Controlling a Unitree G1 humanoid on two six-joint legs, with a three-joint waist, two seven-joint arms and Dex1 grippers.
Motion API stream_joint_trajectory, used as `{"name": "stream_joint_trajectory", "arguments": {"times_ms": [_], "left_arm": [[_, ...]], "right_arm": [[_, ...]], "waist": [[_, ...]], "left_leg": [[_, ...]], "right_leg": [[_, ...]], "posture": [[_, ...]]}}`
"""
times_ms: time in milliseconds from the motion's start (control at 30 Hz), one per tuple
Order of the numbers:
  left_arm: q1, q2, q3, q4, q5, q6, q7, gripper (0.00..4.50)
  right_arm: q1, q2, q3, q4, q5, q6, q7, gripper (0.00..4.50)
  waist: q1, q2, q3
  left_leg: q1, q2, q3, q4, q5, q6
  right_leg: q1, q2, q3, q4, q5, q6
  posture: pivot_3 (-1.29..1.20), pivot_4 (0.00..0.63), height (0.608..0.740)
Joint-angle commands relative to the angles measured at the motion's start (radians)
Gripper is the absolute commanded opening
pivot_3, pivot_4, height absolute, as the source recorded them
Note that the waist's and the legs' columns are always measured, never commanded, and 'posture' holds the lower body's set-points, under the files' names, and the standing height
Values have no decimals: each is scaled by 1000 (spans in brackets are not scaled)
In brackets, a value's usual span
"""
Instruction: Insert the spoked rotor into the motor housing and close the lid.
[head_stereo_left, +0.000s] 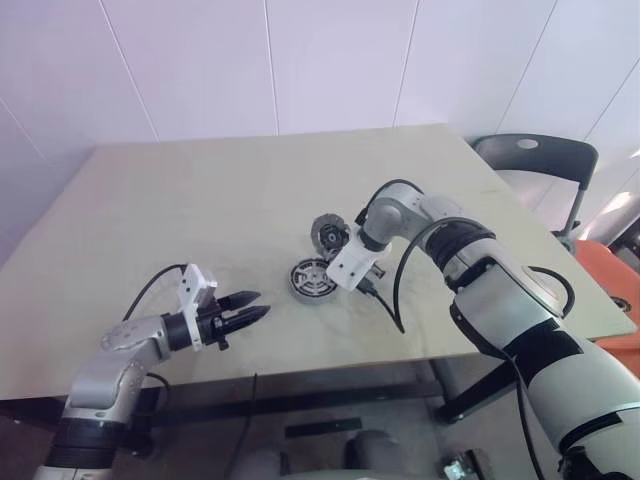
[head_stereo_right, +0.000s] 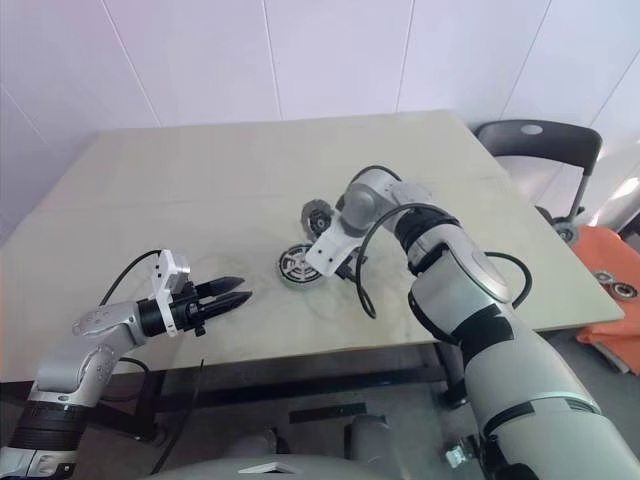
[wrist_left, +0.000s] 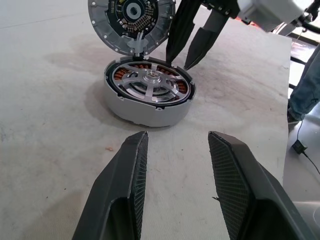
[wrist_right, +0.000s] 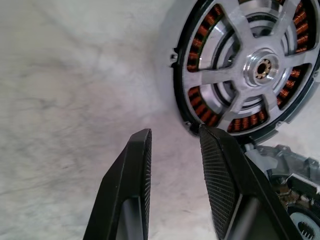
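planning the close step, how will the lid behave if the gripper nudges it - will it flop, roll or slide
The lid looks like a rigid metal disc, so it probably won't flex. It stands tilted, its lower edge at the housing rim, apparently hinged there, so a nudge would likely swing it down rather than roll it. It probably has some heft and may drop shut quickly.
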Motion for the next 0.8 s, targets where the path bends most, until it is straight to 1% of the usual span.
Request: {"name": "stream_joint_trajectory", "arguments": {"times_ms": [33,267,467,667,800], "left_arm": [[-1,8,20,-29,-2,-17,2,2071],[10,8,25,-41,-6,-14,12,2071],[16,10,29,-41,-7,-16,16,2071],[11,8,28,-36,-8,-17,19,2071],[14,8,27,-41,-8,-16,21,2071]], "right_arm": [[-41,14,0,11,-20,-7,-37,1577],[-50,27,-5,18,-25,-25,-29,1577],[-43,24,-21,2,10,-57,52,1577],[-26,22,-18,7,6,-54,66,1577],[-21,34,-25,7,8,-45,40,1577]], "waist": [[-1,0,0],[0,0,0],[0,0,0],[0,0,0],[0,0,0]], "left_leg": [[0,0,0,0,0,0],[0,0,0,0,0,0],[0,0,0,0,0,0],[0,0,0,0,0,0],[0,0,0,0,0,0]], "right_leg": [[0,0,0,0,0,0],[0,0,0,0,0,0],[0,0,0,0,0,0],[0,0,0,0,0,0],[0,0,0,0,0,0]], "posture": [[0,0,740],[0,0,740],[0,0,740],[0,0,740],[0,0,740]]}}
